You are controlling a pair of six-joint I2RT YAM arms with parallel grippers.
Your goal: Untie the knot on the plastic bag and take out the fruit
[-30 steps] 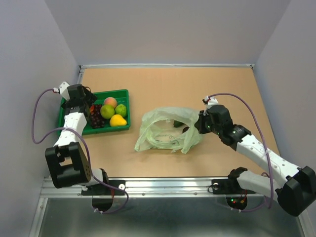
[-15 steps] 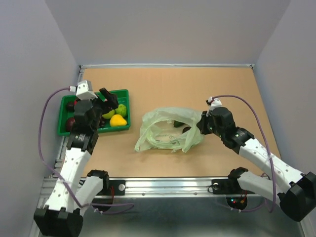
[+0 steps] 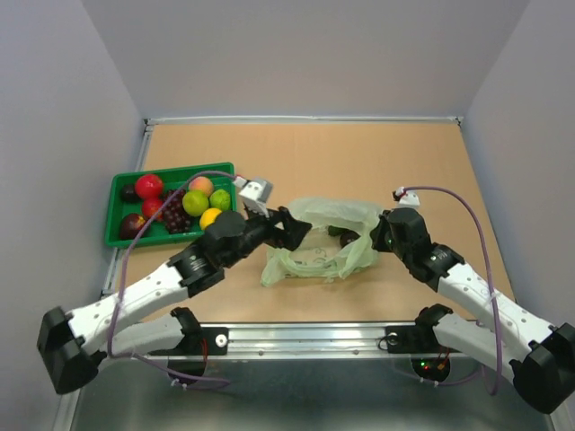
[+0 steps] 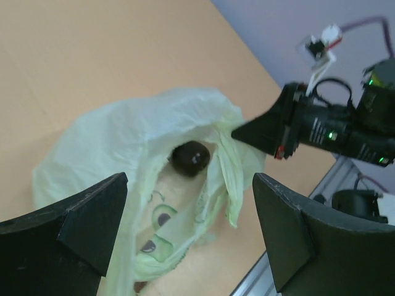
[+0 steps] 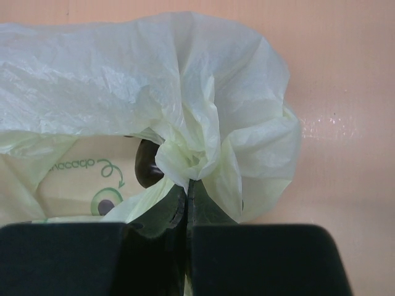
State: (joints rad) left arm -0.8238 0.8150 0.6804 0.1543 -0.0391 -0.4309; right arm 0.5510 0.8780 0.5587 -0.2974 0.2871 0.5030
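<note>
The plastic bag lay crumpled on the table near its middle, with its mouth gaping open. The left jaws stood wide apart and empty at the bag's left edge. In the left wrist view their dark fingers framed the opening, and I could not tell whether they touched the plastic. The right jaws were clenched on a bunched fold of the bag's right rim, and the thin film puffed out just beyond their tips. Inside the bag sat a dark green thing and a dark, rounded fruit, close to the pinched side. Well apart at the far left, a green tray held a red apple, a lime-green round one and a yellow one, beside a purple grape bunch and a peach.
</note>
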